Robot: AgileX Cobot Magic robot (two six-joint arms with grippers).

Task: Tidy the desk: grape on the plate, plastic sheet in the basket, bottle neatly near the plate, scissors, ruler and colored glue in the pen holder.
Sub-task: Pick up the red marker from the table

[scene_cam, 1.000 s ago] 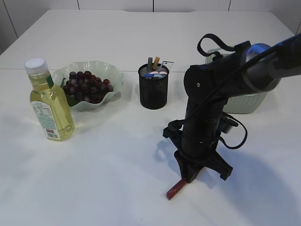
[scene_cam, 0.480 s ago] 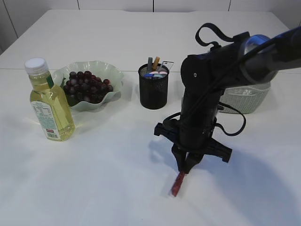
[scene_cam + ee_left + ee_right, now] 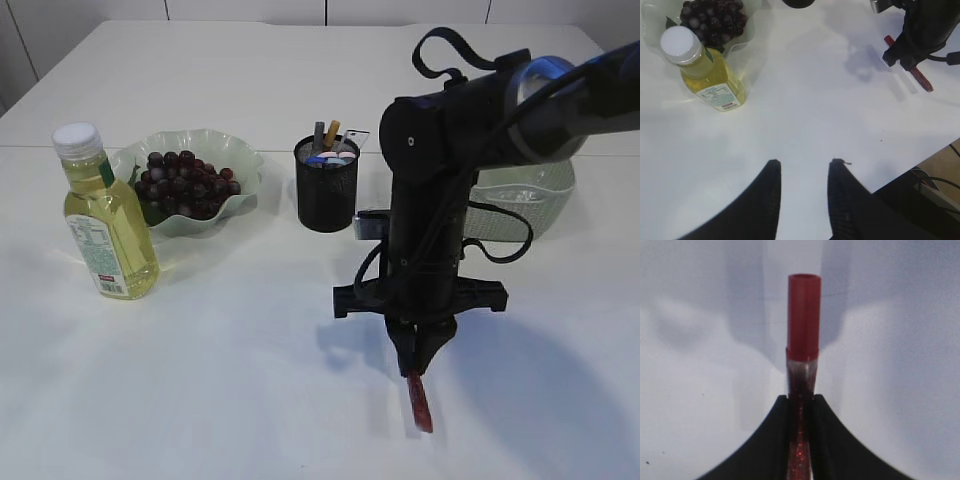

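**Glue stick clamped, pen holder waiting**

Across the white tabletop (image 3: 250,380), the big pieces are seen first: the pale woven basket (image 3: 530,205) at the right rear, the wavy-edged glass plate (image 3: 130,165) loaded with dark grapes (image 3: 185,185), and the yellow-filled plastic bottle with a white cap (image 3: 105,215) stood just beside that plate. Between plate and basket, the black mesh pen holder (image 3: 327,190) is already crowded with items.

Up front, the right gripper (image 3: 415,365) is pointed down, its fingers pinched tight on the slim red glitter-glue tube (image 3: 802,345). The tube is gripped at its clear glittery body and hangs clear of the table, red cap end highest.

A light, stiff, smooth tube like this is judged likely to swivel in a two-finger pinch; a mid-body hold would be preferred.

Meanwhile the left gripper (image 3: 802,172) is held aloft, fingers apart, nothing between them.
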